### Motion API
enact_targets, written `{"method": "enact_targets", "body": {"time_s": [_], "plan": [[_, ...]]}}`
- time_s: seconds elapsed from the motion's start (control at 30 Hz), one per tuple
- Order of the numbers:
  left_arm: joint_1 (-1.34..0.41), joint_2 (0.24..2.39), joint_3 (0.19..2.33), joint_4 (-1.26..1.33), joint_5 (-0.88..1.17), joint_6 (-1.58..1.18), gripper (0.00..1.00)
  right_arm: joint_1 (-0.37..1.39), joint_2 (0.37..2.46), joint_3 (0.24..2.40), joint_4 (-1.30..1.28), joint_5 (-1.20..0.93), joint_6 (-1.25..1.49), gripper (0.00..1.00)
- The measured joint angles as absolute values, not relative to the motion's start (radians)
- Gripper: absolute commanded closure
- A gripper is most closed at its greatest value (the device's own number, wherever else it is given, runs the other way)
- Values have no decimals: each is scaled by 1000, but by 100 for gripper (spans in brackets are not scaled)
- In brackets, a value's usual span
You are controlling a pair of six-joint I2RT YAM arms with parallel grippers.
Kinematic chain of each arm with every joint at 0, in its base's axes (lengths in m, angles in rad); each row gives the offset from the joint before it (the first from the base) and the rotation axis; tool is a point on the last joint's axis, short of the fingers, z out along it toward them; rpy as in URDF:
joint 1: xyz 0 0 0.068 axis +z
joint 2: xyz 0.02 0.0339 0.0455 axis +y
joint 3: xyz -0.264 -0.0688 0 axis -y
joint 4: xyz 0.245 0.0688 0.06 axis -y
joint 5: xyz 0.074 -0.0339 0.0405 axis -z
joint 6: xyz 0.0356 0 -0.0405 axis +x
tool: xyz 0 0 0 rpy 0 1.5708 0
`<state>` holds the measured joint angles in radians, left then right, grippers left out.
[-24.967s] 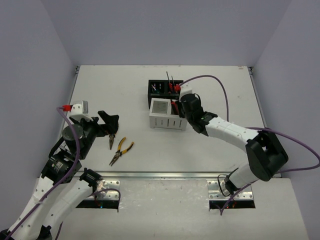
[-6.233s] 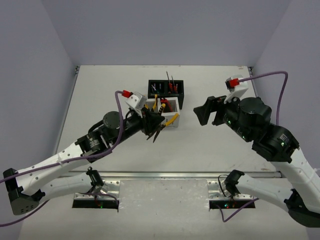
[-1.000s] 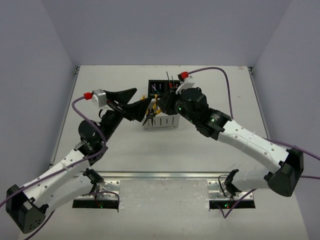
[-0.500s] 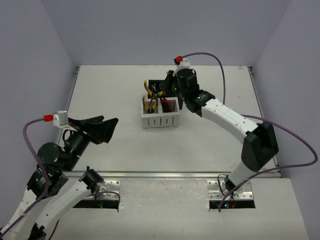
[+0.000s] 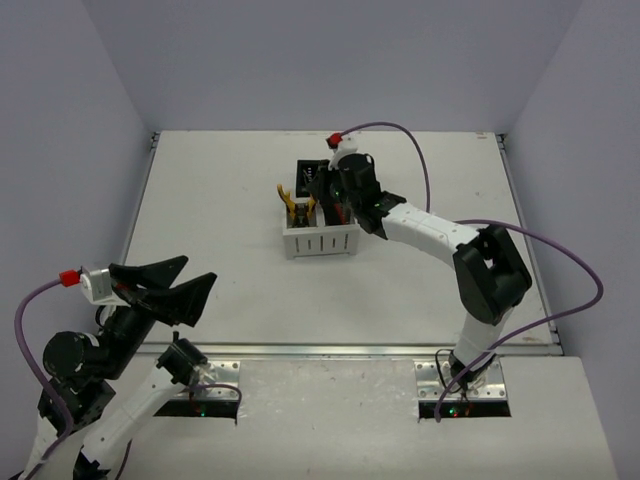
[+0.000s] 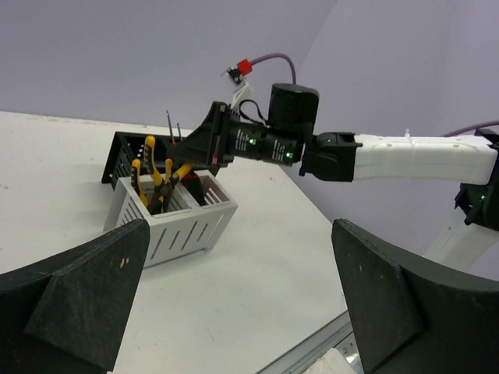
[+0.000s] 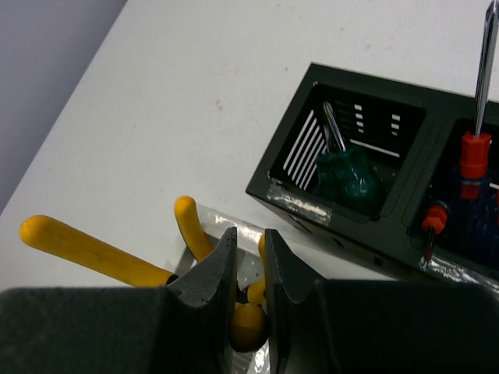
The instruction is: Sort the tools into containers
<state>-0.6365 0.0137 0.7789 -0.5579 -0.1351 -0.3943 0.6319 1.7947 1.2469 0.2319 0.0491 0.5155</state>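
At the near left, the left gripper (image 5: pixel 198 272) hangs above the table (image 5: pixel 220 190) with its fingers spread wide and nothing between them. Mid-table stands the white box (image 5: pixel 320 243), with the yellow-handled pliers (image 5: pixel 289 199) upright in its left compartment. The right gripper (image 7: pixel 250 241) reaches over them, its fingers nearly together around one yellow handle. Just behind, the black box (image 7: pixel 335 222) holds a green-handled screwdriver (image 7: pixel 347 175) on the left and a red-handled screwdriver (image 7: pixel 474 154) on the right.

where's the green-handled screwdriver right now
In the right wrist view, the green-handled screwdriver stands handle-down in the left-hand compartment of the black box, next to the compartment holding the red-handled screwdriver.
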Motion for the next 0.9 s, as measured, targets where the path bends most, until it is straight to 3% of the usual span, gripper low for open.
{"method": "enact_targets", "body": {"time_s": [0.13,0.33,0.37,0.73,0.8,0.9], "plan": [[-636,11,737,-537,-149,-393,0,633,1793,1196,265,49,512,94],[-636,10,717,-537,-174,-400,0,644,1789,1185,260,47,496,33],[-636,10,717,-536,-177,-401,0,646,1786,1185,258,50,497,26],[-636,10,717,-535,-203,-408,0,680,1692,1196,207,73,492,20],[-635,10,717,-536,-217,-414,0,684,1667,1201,182,70,493,2],[-633,10,717,-540,-257,-425,0,685,1620,1231,106,52,486,1]]}}
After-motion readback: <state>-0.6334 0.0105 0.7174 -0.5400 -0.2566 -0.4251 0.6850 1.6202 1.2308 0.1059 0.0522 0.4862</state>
